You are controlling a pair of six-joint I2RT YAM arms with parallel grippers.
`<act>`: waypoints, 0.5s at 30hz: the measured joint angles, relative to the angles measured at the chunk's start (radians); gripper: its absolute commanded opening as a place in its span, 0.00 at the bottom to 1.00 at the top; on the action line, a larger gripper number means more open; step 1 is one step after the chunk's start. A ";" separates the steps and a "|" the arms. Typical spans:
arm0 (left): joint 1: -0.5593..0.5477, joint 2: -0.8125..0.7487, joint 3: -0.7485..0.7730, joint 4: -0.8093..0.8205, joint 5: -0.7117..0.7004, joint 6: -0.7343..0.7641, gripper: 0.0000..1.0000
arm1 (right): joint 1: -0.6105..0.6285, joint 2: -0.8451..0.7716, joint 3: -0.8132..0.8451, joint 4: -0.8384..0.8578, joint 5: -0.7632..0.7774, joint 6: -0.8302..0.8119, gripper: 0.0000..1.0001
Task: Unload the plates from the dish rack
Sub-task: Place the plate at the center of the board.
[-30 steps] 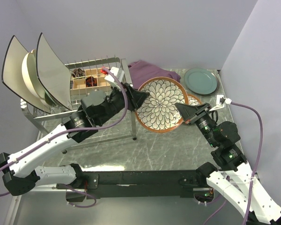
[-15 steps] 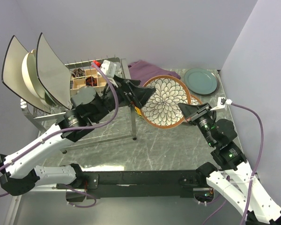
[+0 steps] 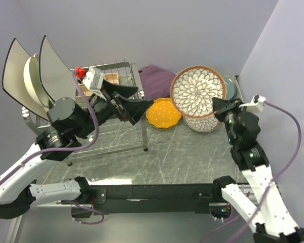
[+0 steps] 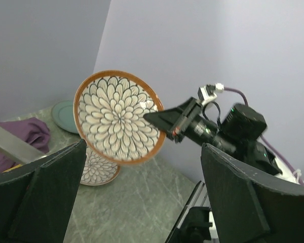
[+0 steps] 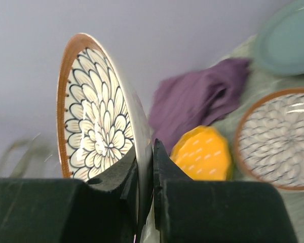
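Plate [image 3: 198,91] top: upright, airborne at 1 o'clock, right gripper [image 3: 216,105] clamping rim; left gripper [image 3: 144,97] spread, empty | left wrist: plate face-on, above twin plate [image 4: 99,169] | right wrist: rim seated deep; advice: level it, lower slowly onto twin plate.

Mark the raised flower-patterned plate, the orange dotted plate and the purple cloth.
Raised flower-patterned plate [image 3: 197,91], top external view, centre of its face.
Orange dotted plate [image 3: 163,113], top external view, its middle.
Purple cloth [image 3: 154,78], top external view, its bunched middle.

glossy glazed plate [image 3: 198,91], wire metal rack [image 3: 114,68], soft purple cloth [image 3: 159,78].
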 measured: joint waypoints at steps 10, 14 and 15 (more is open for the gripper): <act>0.000 -0.135 -0.045 -0.120 -0.043 0.011 1.00 | -0.359 0.267 -0.102 0.035 -0.083 0.005 0.00; 0.000 -0.230 -0.093 -0.134 -0.067 0.010 0.99 | -0.404 0.317 -0.213 0.076 -0.101 0.020 0.00; 0.000 -0.255 -0.106 -0.134 -0.072 0.008 1.00 | -0.409 0.331 -0.227 0.084 -0.107 0.024 0.00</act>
